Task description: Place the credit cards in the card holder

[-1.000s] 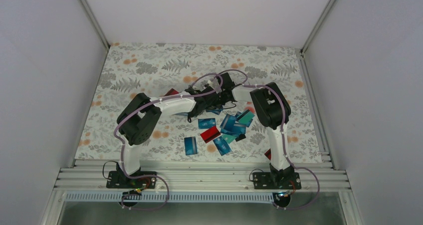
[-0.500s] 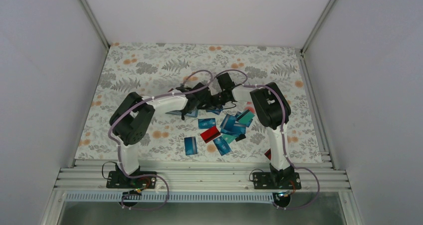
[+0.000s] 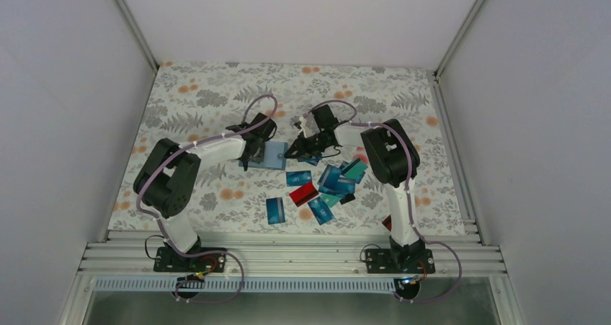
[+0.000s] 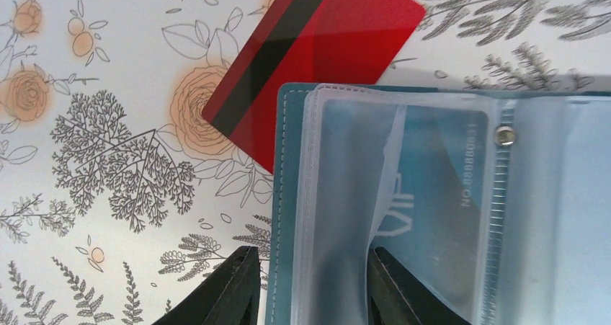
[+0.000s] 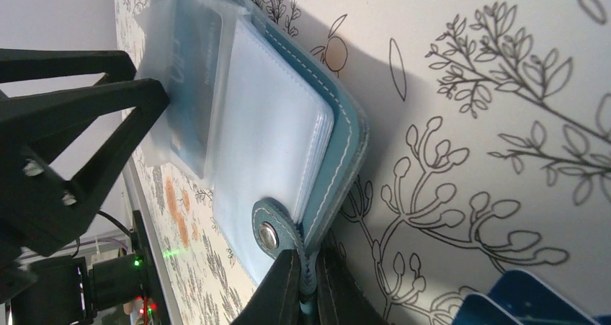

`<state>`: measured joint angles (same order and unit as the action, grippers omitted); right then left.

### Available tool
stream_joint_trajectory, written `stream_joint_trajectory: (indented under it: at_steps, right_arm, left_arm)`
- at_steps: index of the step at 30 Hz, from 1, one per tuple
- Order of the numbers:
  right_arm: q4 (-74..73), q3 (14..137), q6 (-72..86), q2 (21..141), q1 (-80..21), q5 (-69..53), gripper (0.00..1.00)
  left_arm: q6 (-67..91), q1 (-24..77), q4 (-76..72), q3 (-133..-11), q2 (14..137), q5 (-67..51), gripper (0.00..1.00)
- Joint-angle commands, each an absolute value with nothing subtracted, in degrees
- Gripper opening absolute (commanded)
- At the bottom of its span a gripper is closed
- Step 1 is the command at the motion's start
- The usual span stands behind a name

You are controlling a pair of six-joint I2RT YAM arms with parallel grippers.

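Floral table (image 3: pixel 216 94): credit cards (image 3: pixel 320 188) loose near centre. Teal card holder (image 3: pixel 276 154): open, flat, just beyond them. Right gripper (image 5: pixel 308 282): clamped on its snap edge. Left gripper (image 4: pixel 310 289): astride a clear sleeve, grip unclear. Risk: opposing pulls could drag the holder or crease the sleeve.

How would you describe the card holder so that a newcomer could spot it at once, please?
On the floral table, look beyond and left of the scattered credit cards. The card holder lies open there, its edge pinched by the right gripper. Unlike the thin glossy cards, it has a stitched teal cover and clear sleeves.
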<state>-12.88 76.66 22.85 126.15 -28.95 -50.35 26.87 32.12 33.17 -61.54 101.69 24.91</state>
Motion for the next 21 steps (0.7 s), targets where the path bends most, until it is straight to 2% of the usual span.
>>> stream_joint_trajectory:
  at_steps: [1,10,16,21]
  right_arm:
    - [-19.37,76.36,22.72,127.53,-29.49,-43.47,0.05]
    - [-23.45,78.05,23.15,124.26,-29.50,-39.86,0.23]
    - [-26.17,77.40,23.50,120.14,-29.51,-37.05,0.30]
    - [-27.74,73.14,24.24,112.81,-29.61,-34.04,0.36]
  left_arm:
    - [24.96,30.66,30.12,-61.04,97.95,20.24,0.37]
    - [22.05,29.81,28.52,-61.32,94.19,10.36,0.44]
    - [21.62,29.51,28.02,-60.28,91.96,7.03,0.46]
    - [21.10,29.55,26.91,-57.18,87.39,-0.66,0.46]
